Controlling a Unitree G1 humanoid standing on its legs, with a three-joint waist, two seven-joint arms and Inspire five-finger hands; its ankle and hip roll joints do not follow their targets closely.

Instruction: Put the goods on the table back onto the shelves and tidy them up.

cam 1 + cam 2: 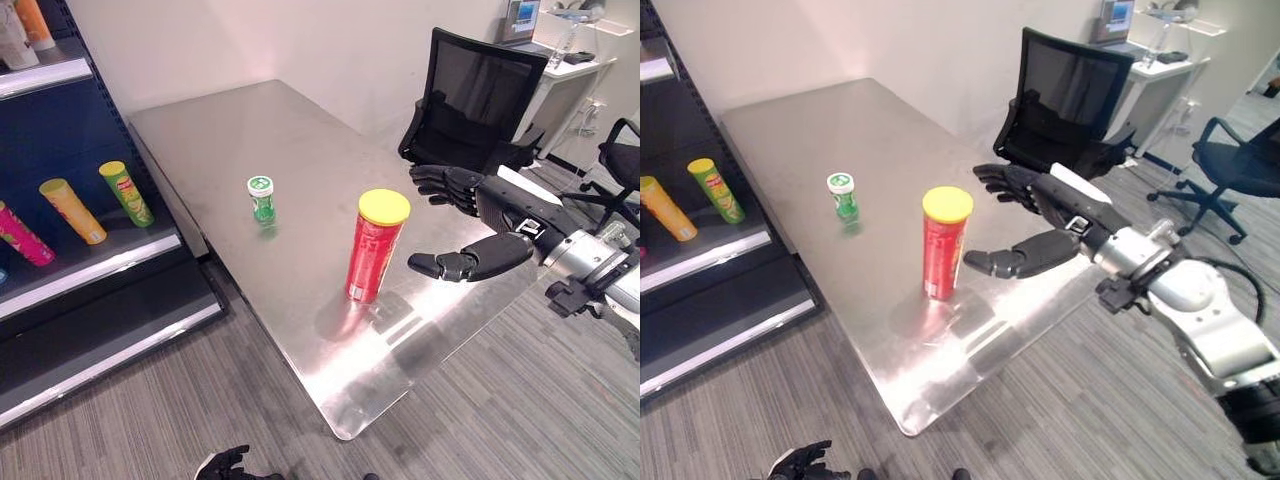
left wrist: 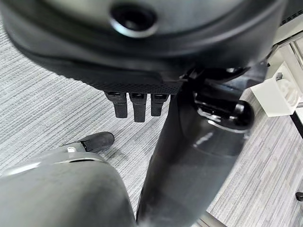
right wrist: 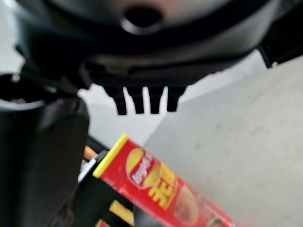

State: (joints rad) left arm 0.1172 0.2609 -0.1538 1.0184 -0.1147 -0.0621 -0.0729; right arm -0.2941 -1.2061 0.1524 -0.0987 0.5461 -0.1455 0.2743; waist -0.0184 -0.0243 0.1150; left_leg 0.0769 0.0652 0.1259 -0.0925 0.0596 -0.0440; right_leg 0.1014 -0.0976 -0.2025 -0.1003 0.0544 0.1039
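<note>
The right robot hand (image 1: 470, 225) hangs over the desk's (image 1: 240, 150) right edge, fingers and thumb spread apart and holding nothing, just beside a red chip can (image 1: 374, 246). That can stands upright on the desk with a yellow lid, between the thumb and fingers' reach but untouched. Farther back on the desk stands a small green bottle (image 1: 262, 199) with a white cap. On the dark shelves (image 1: 100, 265) to the left stand a green can (image 1: 126, 193), an orange can (image 1: 72, 211) and a pink can (image 1: 20, 235). The left robot hand (image 1: 228, 465) shows low by the floor with fingers open, empty. A black office chair (image 1: 465, 100) stands behind the desk.
</note>
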